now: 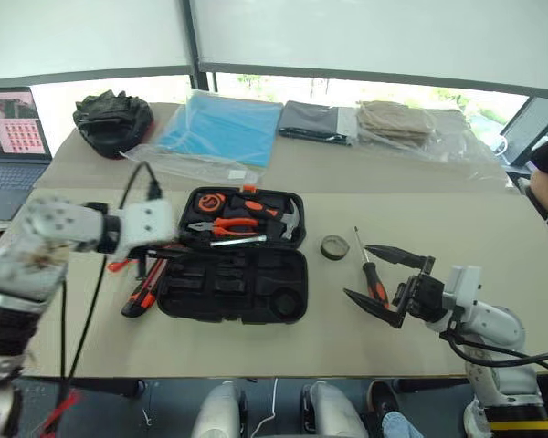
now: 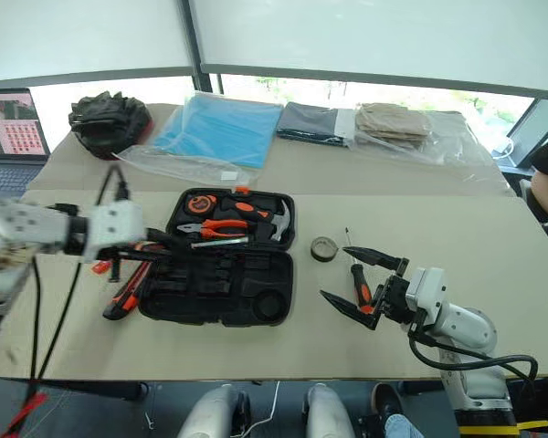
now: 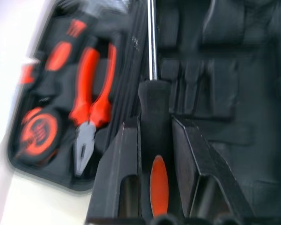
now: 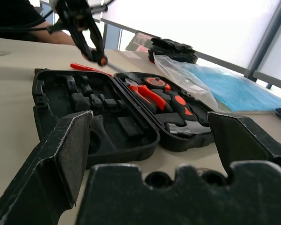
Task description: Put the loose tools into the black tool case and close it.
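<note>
- Black-and-orange screwdriver (image 3: 154, 108) clamped tight in the left end effector (image 3: 154, 129), handle between the two fingers, metal shaft sticking out past the tips.
- Black tool case (image 1: 256, 274) lying open on the table (image 1: 457, 228), right under and just ahead of that left end effector.
- Lid half already full: orange pliers (image 3: 91, 108) and round tape measure (image 3: 37, 133) off to one side of the held shaft.
- Near half of the case bare, with empty slots waiting.
- Step in hand, by the look of it: carrying this first screwdriver over to its slot.
- Next move likely needs: lining the shaft up with a long slot, going down gently, then letting go.
- Right end effector (image 1: 356, 270) with fingers wide apart, holding nothing.
- Second screwdriver (image 1: 376, 290) flat on the table just under it, between its fingers but not gripped.
- Small dark tape roll (image 1: 334, 246) near, a little beyond those fingertips.
- Utility knife (image 1: 139, 297) on the table below the left end effector, just beside the case.
- Slim orange pen (image 4: 84, 67) close by too, on the table beside the case.
- Lots left: four loose tools out, lid not shut yet.
</note>
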